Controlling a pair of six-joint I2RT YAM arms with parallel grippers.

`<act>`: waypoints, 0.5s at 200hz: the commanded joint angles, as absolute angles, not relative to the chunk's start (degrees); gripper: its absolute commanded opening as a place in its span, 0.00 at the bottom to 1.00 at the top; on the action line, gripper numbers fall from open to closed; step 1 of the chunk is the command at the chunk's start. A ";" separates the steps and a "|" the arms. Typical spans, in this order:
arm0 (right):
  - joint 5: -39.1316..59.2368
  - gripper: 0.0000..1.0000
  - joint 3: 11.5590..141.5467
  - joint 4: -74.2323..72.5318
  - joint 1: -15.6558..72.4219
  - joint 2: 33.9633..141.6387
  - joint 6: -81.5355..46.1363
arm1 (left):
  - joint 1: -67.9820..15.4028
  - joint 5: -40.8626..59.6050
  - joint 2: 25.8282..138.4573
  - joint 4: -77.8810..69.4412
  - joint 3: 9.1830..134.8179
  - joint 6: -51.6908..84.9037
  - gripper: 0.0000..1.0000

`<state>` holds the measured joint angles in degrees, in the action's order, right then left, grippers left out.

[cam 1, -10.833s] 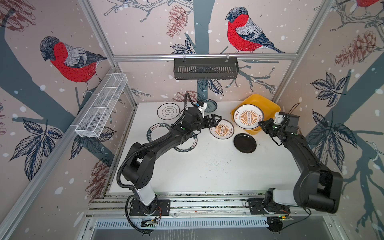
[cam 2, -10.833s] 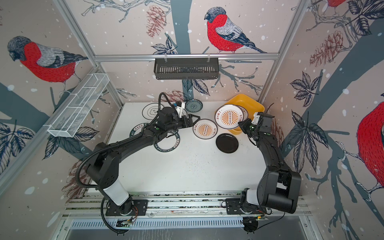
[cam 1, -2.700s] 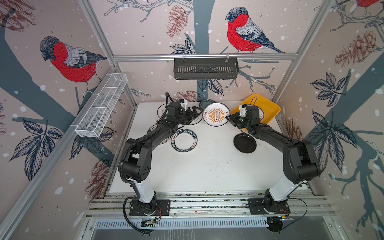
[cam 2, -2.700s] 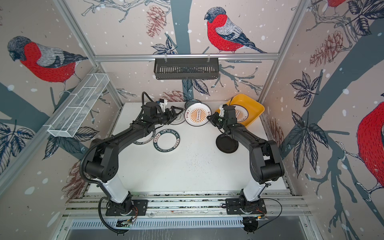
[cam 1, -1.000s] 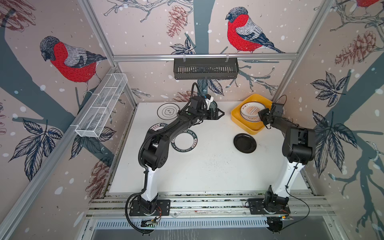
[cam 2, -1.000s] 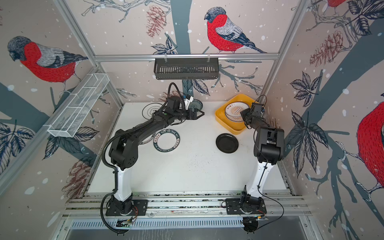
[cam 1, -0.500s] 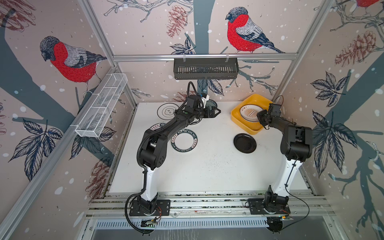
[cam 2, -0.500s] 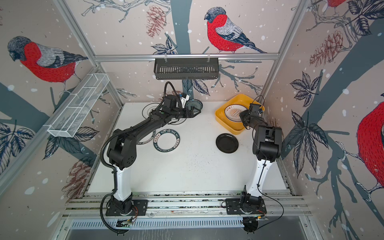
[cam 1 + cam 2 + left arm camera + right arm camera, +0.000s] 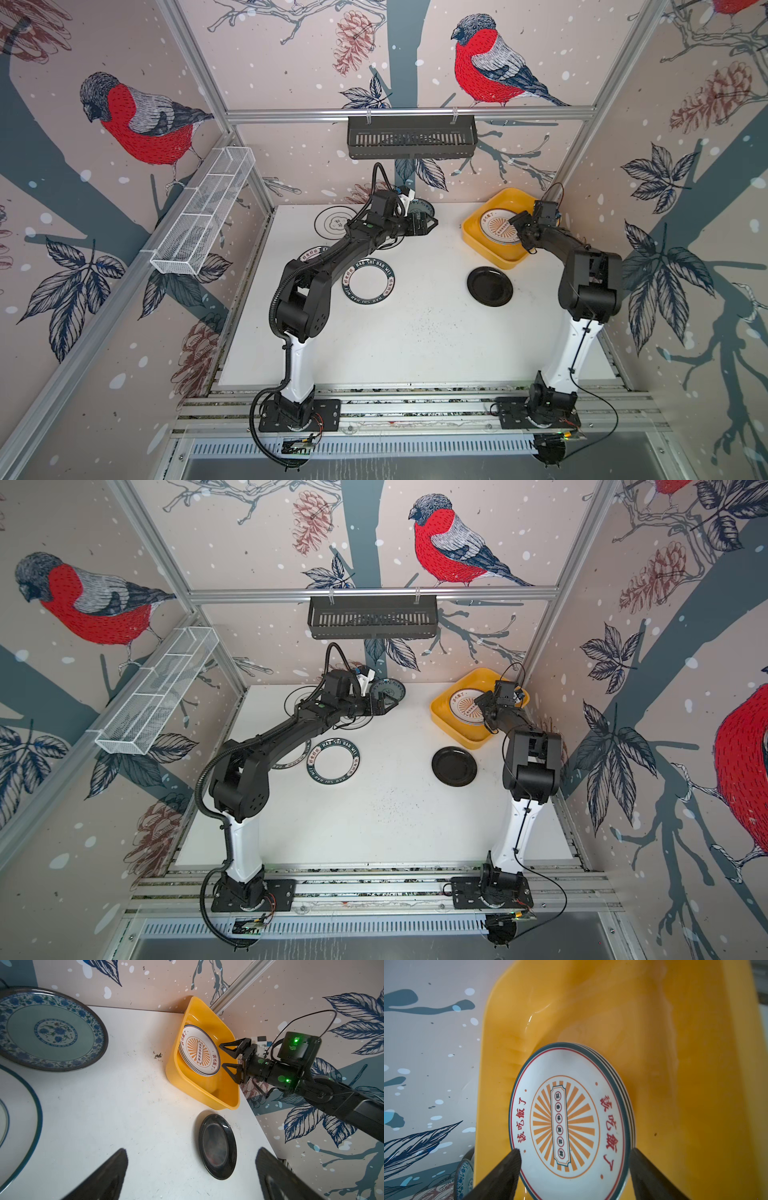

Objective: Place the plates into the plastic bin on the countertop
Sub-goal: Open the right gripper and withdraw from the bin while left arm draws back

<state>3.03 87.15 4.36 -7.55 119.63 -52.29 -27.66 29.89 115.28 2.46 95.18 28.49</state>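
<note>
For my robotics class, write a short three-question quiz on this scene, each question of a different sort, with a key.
1. True or false: the small round black plate lies on the matte white countertop, outside the squarish yellow plastic bin.
2. Which plates are stacked inside the bin? A: teal patterned; B: round white plates with orange sunburst; C: white with dark lettered rims.
3. Fill in: the right gripper, at the bin, has its jaws ____ (open or shut).
Key: 1 true; 2 B; 3 open.
</note>
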 commanded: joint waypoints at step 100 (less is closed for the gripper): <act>-1.69 0.99 81.16 3.98 -0.16 104.44 -42.12 | -23.75 16.47 99.02 -1.88 76.97 31.81 0.96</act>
<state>-1.41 82.46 5.08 -1.65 107.63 -45.58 -24.27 21.76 103.35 1.26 81.41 30.11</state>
